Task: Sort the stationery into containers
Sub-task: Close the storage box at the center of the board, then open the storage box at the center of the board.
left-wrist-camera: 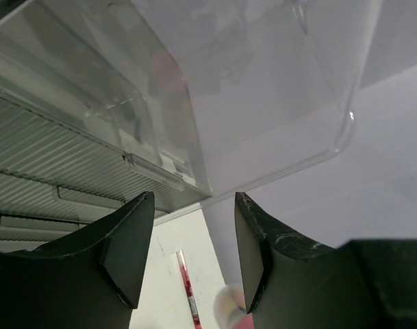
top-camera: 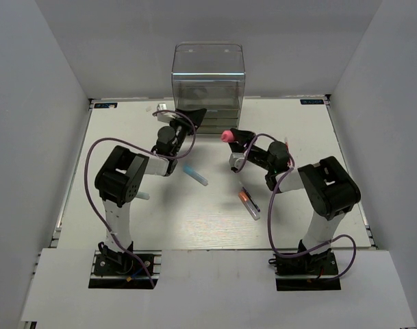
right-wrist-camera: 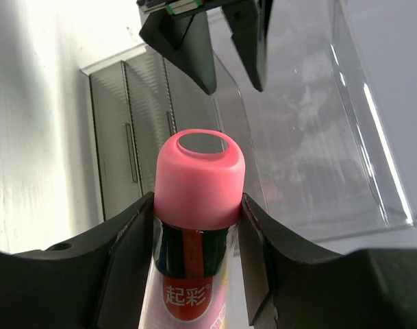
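Observation:
My right gripper (top-camera: 233, 139) is shut on the stubby pink-red tube (top-camera: 227, 135), held up in front of the tall clear box (top-camera: 208, 82). In the right wrist view the tube (right-wrist-camera: 200, 179) stands pink cap up between my fingers (right-wrist-camera: 126, 240), facing the box's drawers (right-wrist-camera: 136, 154). My left gripper (top-camera: 193, 115) is open and empty right at the box's lower front. In its wrist view the gripper (left-wrist-camera: 193, 240) frames the box corner (left-wrist-camera: 194, 171) and a thin red pen (left-wrist-camera: 188, 291). A blue-capped marker (top-camera: 194, 175) and an orange-tipped clear pen (top-camera: 248, 203) lie on the table.
A pale mint bar (top-camera: 142, 196) lies beside the left arm. A thin dark pen (top-camera: 288, 143) lies near the right arm. Purple cables loop over both arms. The left gripper (right-wrist-camera: 211, 44) shows in the right wrist view, just above the tube.

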{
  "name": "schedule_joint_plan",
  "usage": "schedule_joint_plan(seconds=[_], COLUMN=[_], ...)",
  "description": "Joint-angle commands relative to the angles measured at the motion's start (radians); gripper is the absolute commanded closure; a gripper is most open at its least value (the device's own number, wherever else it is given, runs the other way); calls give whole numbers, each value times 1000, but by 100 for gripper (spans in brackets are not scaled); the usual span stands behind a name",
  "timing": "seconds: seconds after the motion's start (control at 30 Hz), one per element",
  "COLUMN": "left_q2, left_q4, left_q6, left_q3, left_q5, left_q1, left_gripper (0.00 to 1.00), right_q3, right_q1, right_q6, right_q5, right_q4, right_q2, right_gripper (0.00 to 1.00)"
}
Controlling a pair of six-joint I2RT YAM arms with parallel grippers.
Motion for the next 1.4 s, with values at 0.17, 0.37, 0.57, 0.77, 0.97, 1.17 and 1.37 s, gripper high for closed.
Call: schedule_joint_plan(seconds=[0.17, 0.37, 0.57, 0.77, 0.97, 1.17, 1.37], left_q2=[28, 59, 99, 122, 144, 133, 99], left_q4=[-97, -131, -140, -102, -37, 25, 85], left_q6=[9, 0, -37, -67, -97, -106, -126], left_q3=[97, 133, 172, 193, 193, 172, 114], left_q5=[-64, -96, -124, -153, -174, -164, -142], left_q1=[4, 4, 4, 4, 13, 13, 13], left_gripper=[41, 44, 45, 56, 64, 89, 100], right_q3=[-54, -79, -84, -88, -97, -107, -105], right_q1=[-3, -9, -3, -7, -6, -4, -3], right_q6=[72, 81, 84, 81, 81, 78, 74], right_q5=[90, 112, 118, 118, 118, 112, 95], right_q4=[361, 375, 382, 387, 389, 392, 398], right_q2=[-86, -92, -92, -95, -101, -104, -95], right_gripper=[100, 100, 100, 100, 100, 100, 100])
